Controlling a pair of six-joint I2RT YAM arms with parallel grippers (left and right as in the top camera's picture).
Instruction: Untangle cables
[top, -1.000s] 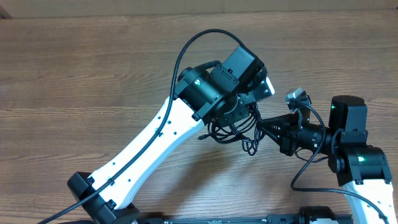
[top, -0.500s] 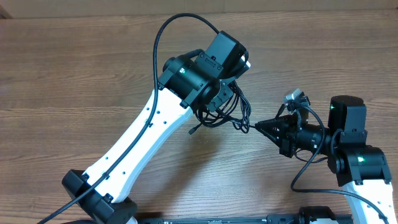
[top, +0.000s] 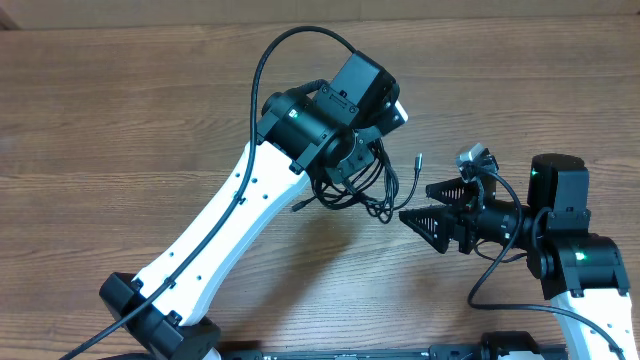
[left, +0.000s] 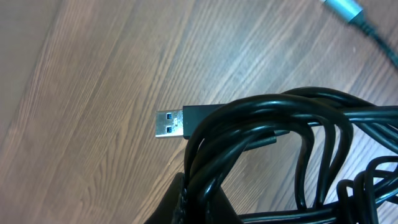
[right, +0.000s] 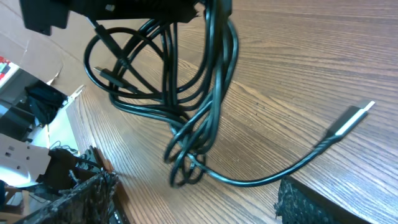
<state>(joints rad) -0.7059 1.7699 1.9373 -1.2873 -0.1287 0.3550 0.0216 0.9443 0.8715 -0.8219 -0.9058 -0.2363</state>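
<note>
The step in hand looks like pulling the knot apart. The left gripper (left: 196, 205) is clamped on the cables (top: 365, 185), a bundle of thin, glossy black cords hanging in loops over the wood-grain table (top: 120, 120). The right gripper (top: 412, 207) is empty, its jaws spread, just beside the lowest loops. One loose cord curves out to a slim silver-tipped plug (right: 351, 118), and a flat black plug (left: 169, 123) with a metal mouth sticks out of the bundle. Next, I judge, the right jaws need to close on a single free end and draw it away from the knot, not catch several cords at once
</note>
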